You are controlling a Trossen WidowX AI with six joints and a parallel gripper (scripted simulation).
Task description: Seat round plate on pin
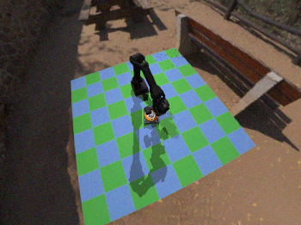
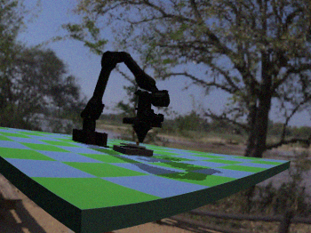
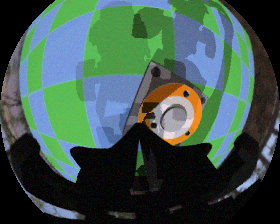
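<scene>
The tool [image 2: 138, 140] is closed, its fingers pressed together with nothing between them. It points straight down and hangs just above the round plate [image 3: 170, 113], close to the plate's right rim; from the exterior view a thin gap seems to separate the fingertips from the plate, though whether they touch is hard to tell at that size.

The round plate is orange around its outer band, with a pale grey centre ring about the post [image 3: 175, 115]. It sits on a dark grey rectangular base [image 3: 149, 80], which lies on the surface [image 1: 103, 156] a little toward the far side of its middle, well apart from every edge and corner. In the wrist view a small dark spot shows on the orange band toward the plate's upper right; the tab, the hole and the pin cannot be told apart there, and whether the plate lies flat or tilted is not clear in any view.

The surface is a checkerboard of green and blue squares. The arm's pedestal [image 1: 139, 88] stands toward the far edge, and the arm [image 1: 148, 81] reaches from it toward the near edge, bending down over the base. The arm's shadow [image 1: 144, 161] stretches from the base toward the near edge. Beyond the far right corner stands a wooden bench [image 1: 241, 66], and past the far edge a picnic table [image 1: 115, 2].
</scene>
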